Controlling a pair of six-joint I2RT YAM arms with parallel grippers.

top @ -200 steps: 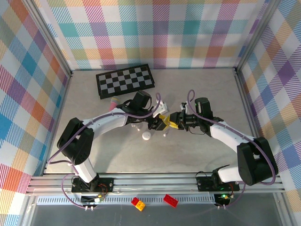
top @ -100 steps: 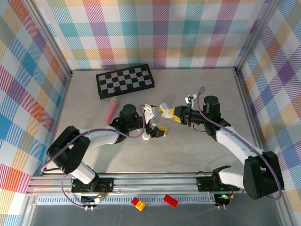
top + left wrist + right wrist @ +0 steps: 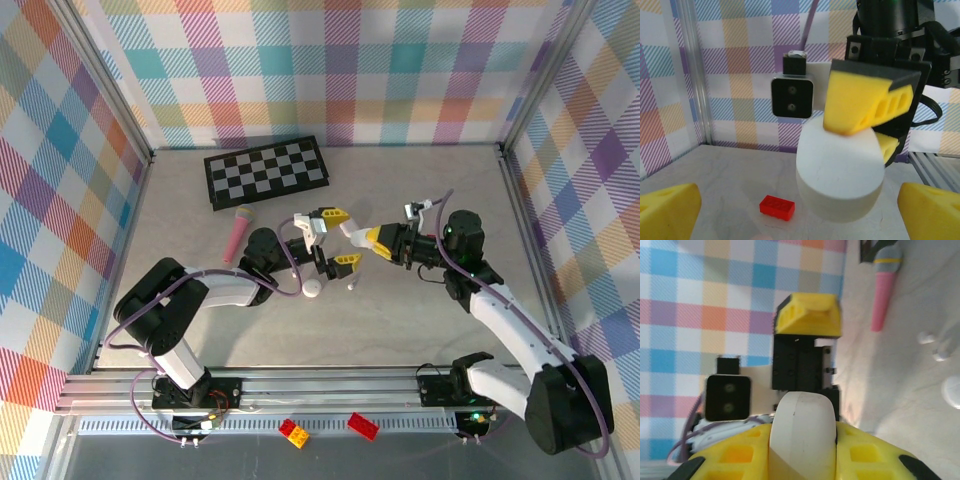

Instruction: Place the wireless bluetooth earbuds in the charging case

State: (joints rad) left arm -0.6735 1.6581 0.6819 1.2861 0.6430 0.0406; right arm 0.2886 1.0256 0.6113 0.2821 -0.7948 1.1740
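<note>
A white pebble-like charging case [image 3: 802, 435] is pinched between the yellow fingers of my right gripper [image 3: 372, 238], which is shut on it above the middle of the table. In the left wrist view the same case [image 3: 840, 170] hangs right in front of the camera. My left gripper [image 3: 338, 237] faces it from the left with its jaws wide open and nothing between them, its yellow fingertips [image 3: 665, 210] clear of the case. Small white earbuds [image 3: 927, 337] lie on the table below, one [image 3: 352, 285] near a round white piece [image 3: 313, 288].
A pink toy microphone [image 3: 240, 232] lies left of the grippers, and a black-and-white checkerboard [image 3: 265, 170] sits at the back. A red brick [image 3: 776, 207] lies on the table under the case. Two more bricks [image 3: 293, 432] rest beyond the front rail.
My left gripper has opened wide and let go of the case. The right gripper has carried the case up and to the right, away from the table.
</note>
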